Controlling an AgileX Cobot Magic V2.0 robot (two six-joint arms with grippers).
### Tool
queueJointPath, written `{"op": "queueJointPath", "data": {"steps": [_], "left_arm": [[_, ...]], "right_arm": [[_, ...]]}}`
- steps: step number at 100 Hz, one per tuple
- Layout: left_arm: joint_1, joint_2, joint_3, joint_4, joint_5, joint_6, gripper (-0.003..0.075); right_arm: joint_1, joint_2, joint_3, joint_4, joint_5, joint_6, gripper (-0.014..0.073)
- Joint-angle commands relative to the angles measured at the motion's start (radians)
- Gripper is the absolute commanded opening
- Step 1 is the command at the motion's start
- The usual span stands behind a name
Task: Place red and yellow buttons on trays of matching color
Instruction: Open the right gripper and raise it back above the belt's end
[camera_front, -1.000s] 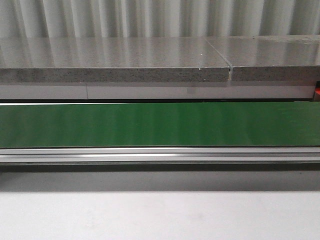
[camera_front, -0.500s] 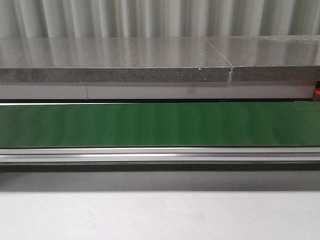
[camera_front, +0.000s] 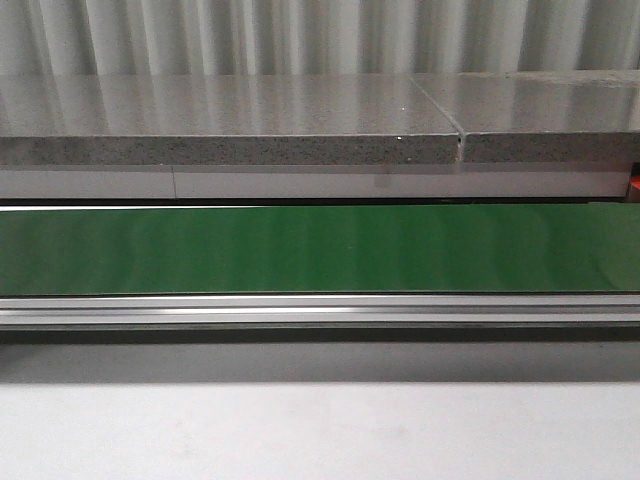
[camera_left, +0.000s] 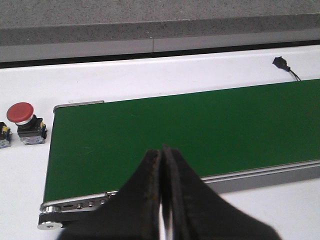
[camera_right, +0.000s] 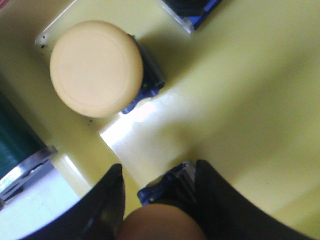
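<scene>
Right wrist view: yellow button sits ahead of right claw (camera_right: 157, 200).

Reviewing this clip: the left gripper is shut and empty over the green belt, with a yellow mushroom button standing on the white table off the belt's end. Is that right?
Not quite. In the left wrist view the left gripper is shut and empty over the green belt, but the button standing on the white table off the belt's end has a red cap, not yellow.
</scene>
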Motion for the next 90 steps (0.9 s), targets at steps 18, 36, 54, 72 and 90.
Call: {"op": "queueJointPath", "data": {"steps": [18, 36, 54, 72, 90], "left_arm": [[-0.009, 0.002, -0.026, -0.017, -0.074, 0.001, -0.002], [-0.009, 0.002, -0.026, -0.017, -0.074, 0.001, -0.002], [-0.009, 0.002, -0.026, -0.017, -0.074, 0.001, -0.002], [-0.009, 0.002, -0.026, -0.017, -0.074, 0.001, -0.002], [-0.009, 0.002, -0.026, -0.017, -0.074, 0.001, -0.002]], "right_arm": [[-0.005, -0.023, -0.021, 0.013, -0.014, -0.004, 0.0433], [-0.005, -0.023, -0.023, 0.013, -0.015, -0.002, 0.0517], [-0.005, -0.036, -0.026, 0.013, -0.019, 0.001, 0.0517], [-0.005, -0.104, -0.026, 0.023, -0.019, 0.001, 0.0517], [0.048, -0.226, -0.026, 0.047, -0.021, 0.001, 0.0514]]}}
